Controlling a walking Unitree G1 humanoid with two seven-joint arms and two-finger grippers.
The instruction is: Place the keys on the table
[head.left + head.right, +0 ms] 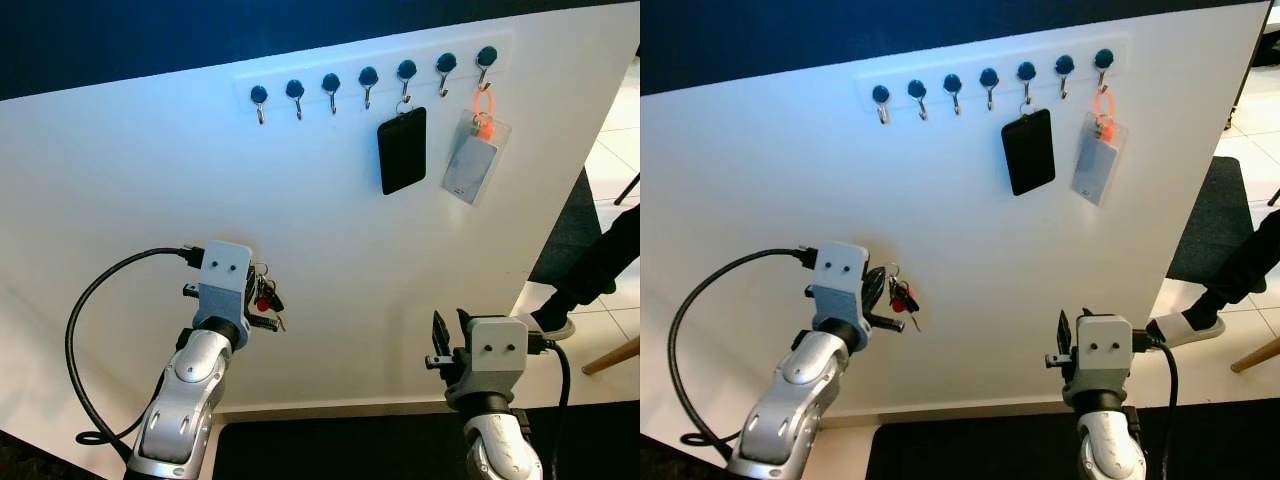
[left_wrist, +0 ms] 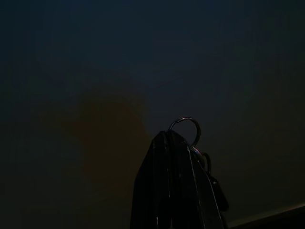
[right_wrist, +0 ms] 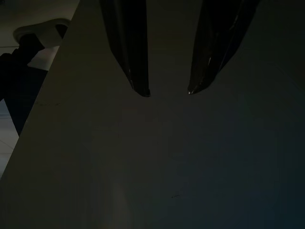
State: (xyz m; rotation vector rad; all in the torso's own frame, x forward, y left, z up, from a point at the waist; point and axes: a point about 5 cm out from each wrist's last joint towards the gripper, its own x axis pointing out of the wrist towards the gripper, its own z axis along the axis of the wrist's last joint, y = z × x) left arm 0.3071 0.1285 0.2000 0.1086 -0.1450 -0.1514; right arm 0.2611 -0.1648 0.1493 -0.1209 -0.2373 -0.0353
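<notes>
Head views. Nearest the camera, at 7 o'clock, the left arm [image 1: 185,400] rises from the lower edge; a black cable [image 1: 85,330] loops out from its wrist. The left gripper [image 1: 262,300] is raised in front of the white wall panel [image 1: 150,200], its jaws closed on the keys [image 1: 266,298], a bunch with a red tag and a metal ring that hangs just beside the panel. At 5 o'clock the right arm [image 1: 495,440] stands lower; the right gripper [image 1: 448,340] points at the panel with its jaws narrowly apart and nothing between them. At 12 o'clock a row of hooks [image 1: 368,80] with dark blue heads runs along a white rail. A black card holder [image 1: 403,150] hangs from one hook at 1 o'clock, and a clear badge holder [image 1: 474,158] on an orange loop hangs from the last hook beside it. At 4 o'clock a person's leg and shoe [image 1: 560,320] stand on the tiled floor [image 1: 610,160] beyond the panel's edge. A dark mat [image 1: 340,450] lies at 6 o'clock.

Left wrist view. The picture is very dark. The black fingers [image 2: 167,191] are pressed together, with the key ring [image 2: 187,130] arching just above their tips.

Right wrist view. Two black fingers [image 3: 128,52] stand apart with an open gap, facing the shaded panel [image 3: 167,157].
</notes>
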